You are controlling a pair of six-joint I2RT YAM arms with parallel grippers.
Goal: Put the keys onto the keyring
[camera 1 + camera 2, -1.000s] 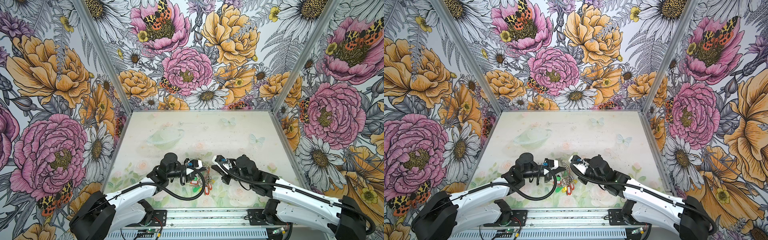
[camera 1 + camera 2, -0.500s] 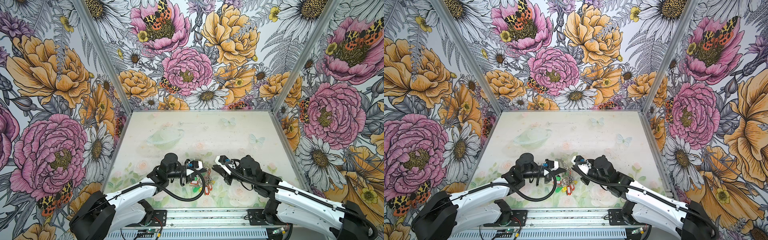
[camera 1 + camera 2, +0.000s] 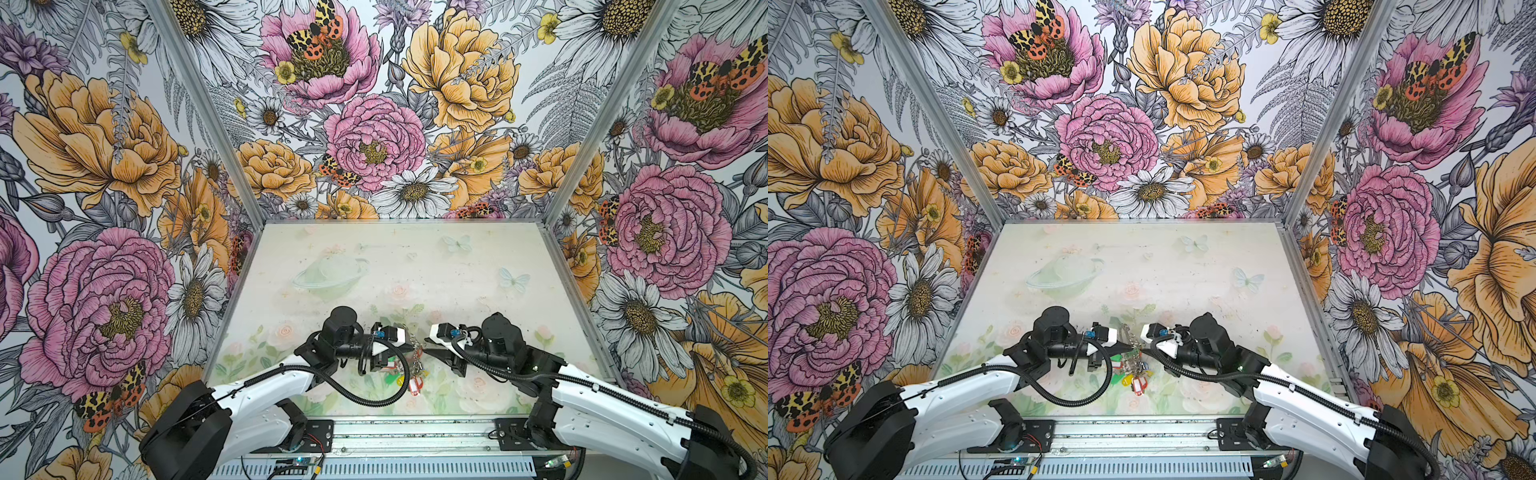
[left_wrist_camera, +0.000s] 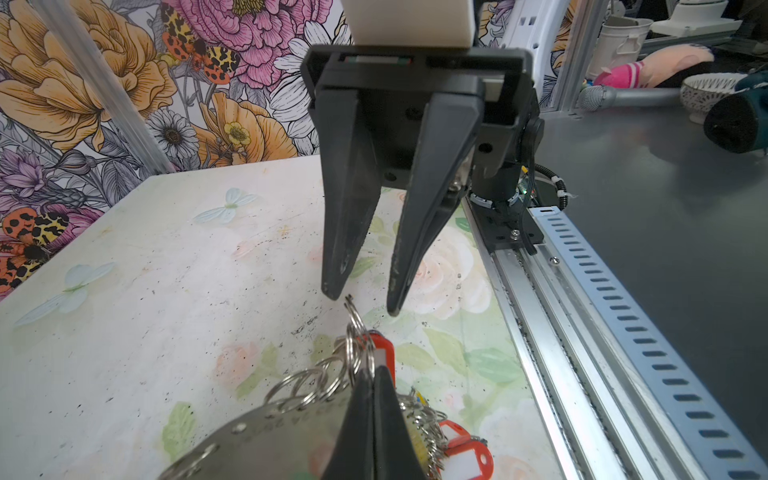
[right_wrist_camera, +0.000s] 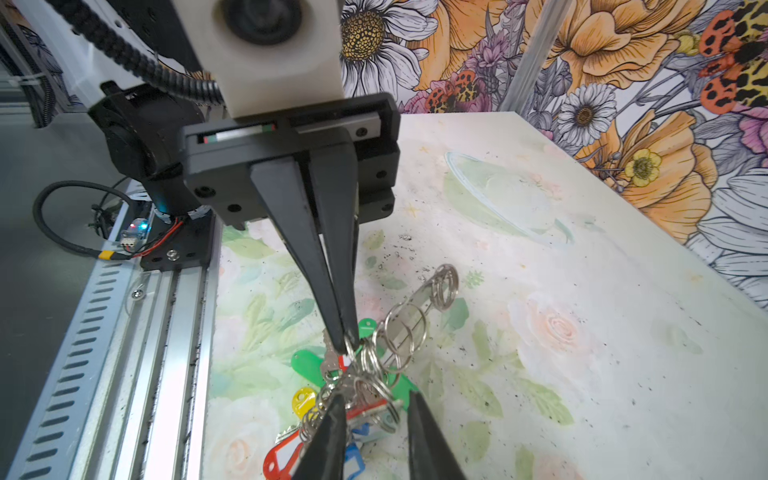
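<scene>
Bimanual cell seen from above and from both wrists. The large flat grey metal ring plate (image 4: 282,440), edged with small silver split rings, is held clear of the pale floral-printed table top (image 4: 145,291). In the right wrist view the plate (image 5: 419,305) is seen tilted and nearly edge-on. The left gripper (image 4: 373,386) is shown with its fingers pressed together on the plate's rim, the tips (image 5: 347,347) meeting among the split rings.

The right gripper (image 4: 361,301) is seen facing the plate with its fingers spread and nothing between them; the same gap is visible in its own wrist view (image 5: 376,397). One upright silver split ring (image 4: 353,328) on the plate's rim reaches up just beside a fingertip of the right gripper; whether they touch cannot be told.

A red oblong plastic tag with a white label window (image 4: 465,455) hangs below the plate within the bunch of rings and is also visible at (image 5: 286,455), (image 3: 414,385) and (image 3: 1139,385). Its key cannot be made out. A second red tag (image 4: 380,349) is partly hidden behind the upright ring. A green plastic tag (image 5: 305,361) and a yellow plastic tag (image 5: 303,399) hang beneath the plate, near the first red tag.
</scene>
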